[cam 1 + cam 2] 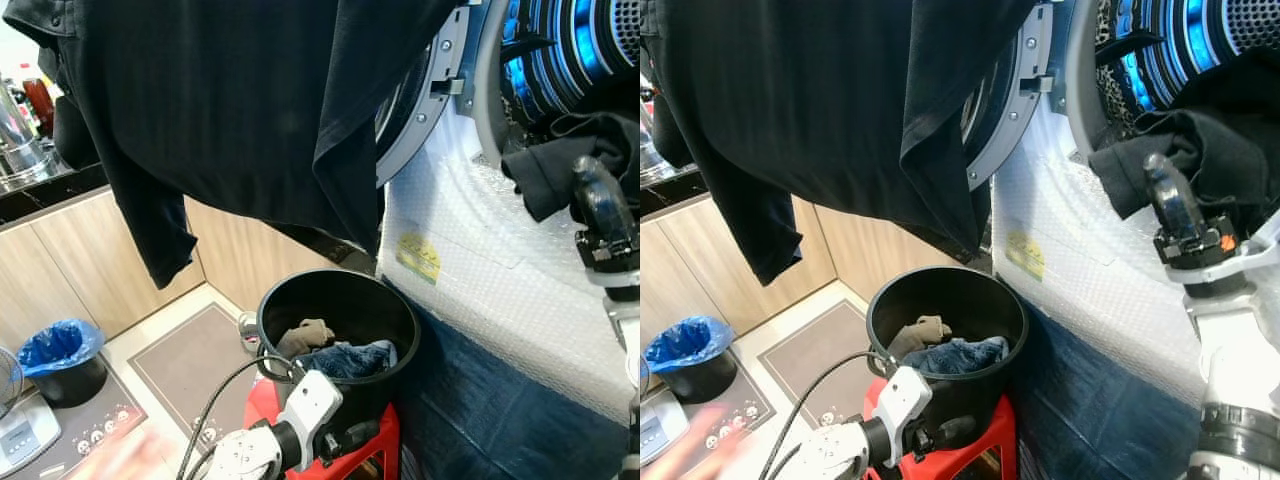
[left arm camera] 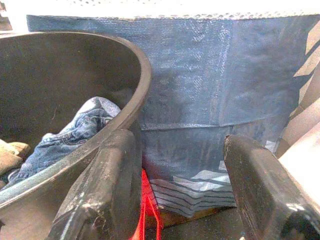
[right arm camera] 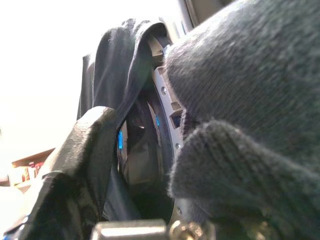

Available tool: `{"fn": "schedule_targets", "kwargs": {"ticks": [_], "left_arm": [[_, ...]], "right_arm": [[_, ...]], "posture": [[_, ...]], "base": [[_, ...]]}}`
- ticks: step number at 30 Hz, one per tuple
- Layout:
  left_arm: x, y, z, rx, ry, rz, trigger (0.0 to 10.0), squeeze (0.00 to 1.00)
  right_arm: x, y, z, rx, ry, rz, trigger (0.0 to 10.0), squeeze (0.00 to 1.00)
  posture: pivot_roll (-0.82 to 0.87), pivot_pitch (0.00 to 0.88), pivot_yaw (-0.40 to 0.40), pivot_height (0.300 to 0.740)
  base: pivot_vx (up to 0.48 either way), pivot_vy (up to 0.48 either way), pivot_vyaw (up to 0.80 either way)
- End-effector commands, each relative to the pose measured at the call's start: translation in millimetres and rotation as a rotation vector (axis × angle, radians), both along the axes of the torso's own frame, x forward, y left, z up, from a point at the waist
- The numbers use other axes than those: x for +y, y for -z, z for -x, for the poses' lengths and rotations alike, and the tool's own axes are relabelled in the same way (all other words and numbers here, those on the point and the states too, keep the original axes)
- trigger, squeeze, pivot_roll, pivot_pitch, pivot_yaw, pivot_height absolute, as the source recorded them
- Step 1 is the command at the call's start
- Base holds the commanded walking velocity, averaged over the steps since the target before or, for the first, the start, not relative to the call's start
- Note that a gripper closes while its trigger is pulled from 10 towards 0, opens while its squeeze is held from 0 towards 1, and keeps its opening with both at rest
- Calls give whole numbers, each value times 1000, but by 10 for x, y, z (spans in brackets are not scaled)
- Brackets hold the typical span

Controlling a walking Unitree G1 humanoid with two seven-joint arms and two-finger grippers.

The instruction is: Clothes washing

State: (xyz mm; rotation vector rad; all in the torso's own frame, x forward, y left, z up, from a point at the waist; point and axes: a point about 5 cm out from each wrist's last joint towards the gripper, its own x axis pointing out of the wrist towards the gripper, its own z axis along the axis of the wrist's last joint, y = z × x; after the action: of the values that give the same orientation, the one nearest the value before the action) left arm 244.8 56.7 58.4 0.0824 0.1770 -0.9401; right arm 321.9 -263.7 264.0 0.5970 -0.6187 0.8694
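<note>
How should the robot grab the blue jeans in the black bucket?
Best from straight above, I think. The blue jeans lie crumpled low in the black bucket, whose tall wall blocks any sideways reach. Pinch the raised fold nearest the rim, clear of the tan cloth beside it. The left tool sits open just outside the bucket wall, so it would have to lift over first.

Kitchen-type room, light wood cabinets run along the wall at 9 o'clock with a dark glossy countertop on top. The floor is pale tile, with a grey mat with a darker border lying at about 7 o'clock. A small black bin with a blue bag liner sits low at 8 o'clock, just off the cabinets. Bright daylight blows out the upper corner at 10 o'clock.
</note>
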Motion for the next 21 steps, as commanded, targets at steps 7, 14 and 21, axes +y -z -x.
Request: {"fn": "schedule_targets", "kwargs": {"ticks": [7, 14, 21], "left_arm": [[8, -21, -35, -15, -19, -13, 10000, 0], [4, -25, -48, -15, -33, -7, 10000, 0], [-8, -31, -62, -19, -35, -4, 10000, 0]], "right_arm": [[-15, -280, -174, -19, 24, 79, 10000, 0], [-43, -481, -342, 17, 105, 106, 10000, 0], [-134, -740, -546, 128, 328, 102, 10000, 0]], "posture": [[-91, 0, 17, 740], [-89, 0, 12, 740], [-92, 0, 13, 740]], "base": [[0, 0, 0], [0, 0, 0], [0, 0, 0]]}}
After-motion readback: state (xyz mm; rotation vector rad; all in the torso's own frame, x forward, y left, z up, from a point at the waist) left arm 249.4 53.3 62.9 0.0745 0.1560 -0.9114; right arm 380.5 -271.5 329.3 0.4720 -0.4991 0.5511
